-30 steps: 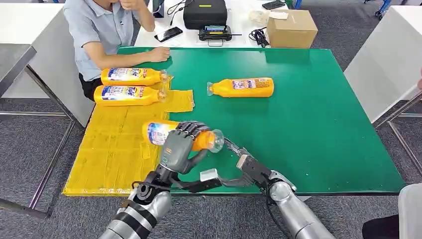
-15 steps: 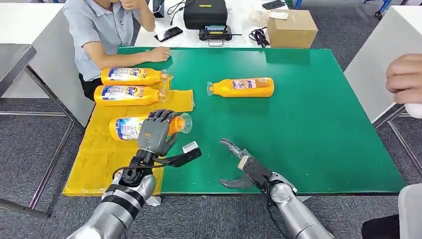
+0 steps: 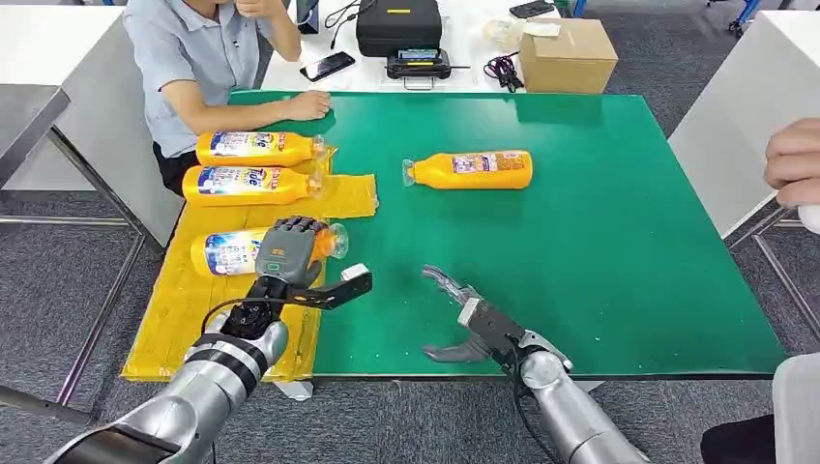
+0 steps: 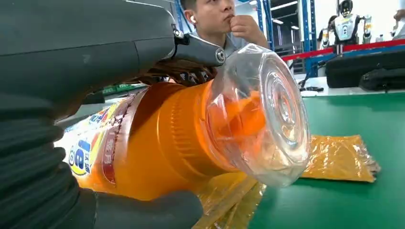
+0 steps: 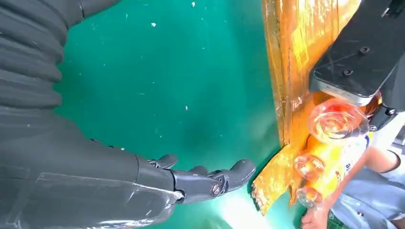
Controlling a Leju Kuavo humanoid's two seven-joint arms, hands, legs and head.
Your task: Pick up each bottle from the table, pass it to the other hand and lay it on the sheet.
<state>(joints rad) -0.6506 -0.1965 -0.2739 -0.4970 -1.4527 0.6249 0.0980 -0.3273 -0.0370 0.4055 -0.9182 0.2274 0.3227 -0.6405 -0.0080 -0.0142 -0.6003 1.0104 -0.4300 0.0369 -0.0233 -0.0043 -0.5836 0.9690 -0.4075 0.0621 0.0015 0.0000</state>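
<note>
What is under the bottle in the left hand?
The yellow sheet lies under the bottle that the left hand grips. Whether the bottle rests on it is hidden.

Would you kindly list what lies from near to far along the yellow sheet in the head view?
Left hand gripping the nearest bottle → middle bottle → far bottle → person's hand resting on the green table.
</note>
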